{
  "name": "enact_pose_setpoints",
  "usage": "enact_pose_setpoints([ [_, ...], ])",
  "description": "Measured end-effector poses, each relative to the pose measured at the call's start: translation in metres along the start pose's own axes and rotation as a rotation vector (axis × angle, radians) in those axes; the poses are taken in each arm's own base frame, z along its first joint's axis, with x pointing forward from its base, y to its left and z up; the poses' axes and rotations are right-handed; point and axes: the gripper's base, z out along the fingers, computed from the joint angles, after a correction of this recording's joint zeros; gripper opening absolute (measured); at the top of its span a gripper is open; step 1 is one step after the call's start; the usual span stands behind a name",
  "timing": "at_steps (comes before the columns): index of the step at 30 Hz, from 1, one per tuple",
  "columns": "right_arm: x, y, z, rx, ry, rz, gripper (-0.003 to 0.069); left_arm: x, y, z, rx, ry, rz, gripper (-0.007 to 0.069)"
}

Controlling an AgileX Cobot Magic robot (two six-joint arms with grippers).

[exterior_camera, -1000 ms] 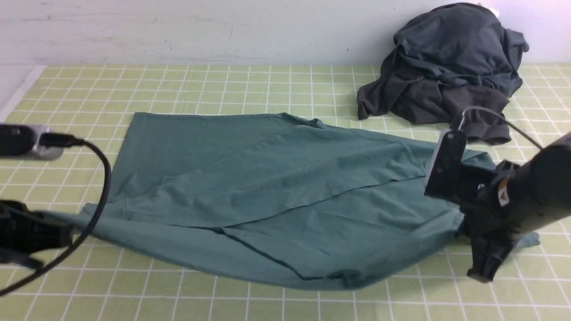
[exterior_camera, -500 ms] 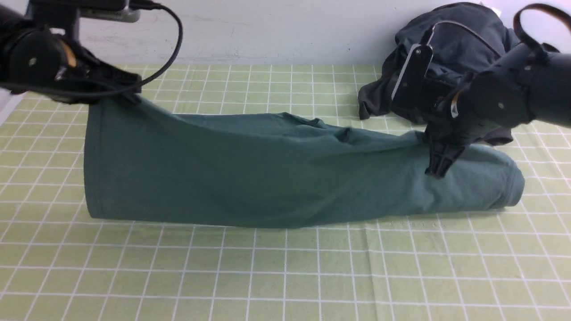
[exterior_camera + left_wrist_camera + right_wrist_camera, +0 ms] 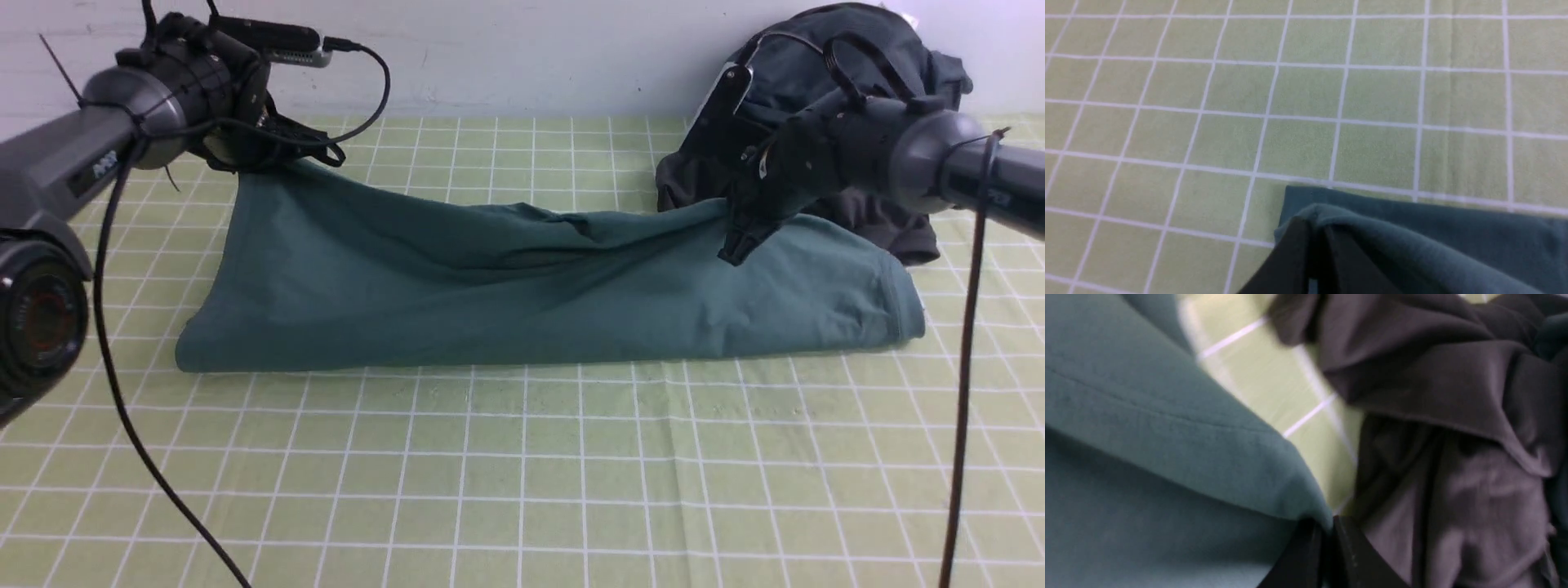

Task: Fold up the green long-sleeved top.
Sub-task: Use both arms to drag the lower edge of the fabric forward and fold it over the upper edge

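Fold in progress: my left gripper (image 3: 273,157) and right gripper (image 3: 732,247), each pinched shut on a corner of the green top (image 3: 531,298), have swung its near edge toward the far edge of the table (image 3: 522,490), halving it mid-table. Lowering and releasing should finish this fold.

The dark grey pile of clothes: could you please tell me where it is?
In the front view, the dark grey pile sits far right against the wall, behind the right gripper and the raised right end of the green top.
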Motion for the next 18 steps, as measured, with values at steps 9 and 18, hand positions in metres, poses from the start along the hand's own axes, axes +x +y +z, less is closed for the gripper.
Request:
enact_pose_setpoints([
  [9, 0.004, -0.006, 0.008, -0.014, 0.004, 0.231, 0.0222, 0.003, 0.006, 0.024, -0.014, 0.039, -0.092, 0.0224],
  [18, -0.014, -0.026, -0.068, -0.101, 0.182, 0.362, 0.0307, -0.014, 0.034, -0.025, -0.037, 0.153, 0.019, 0.0449],
])
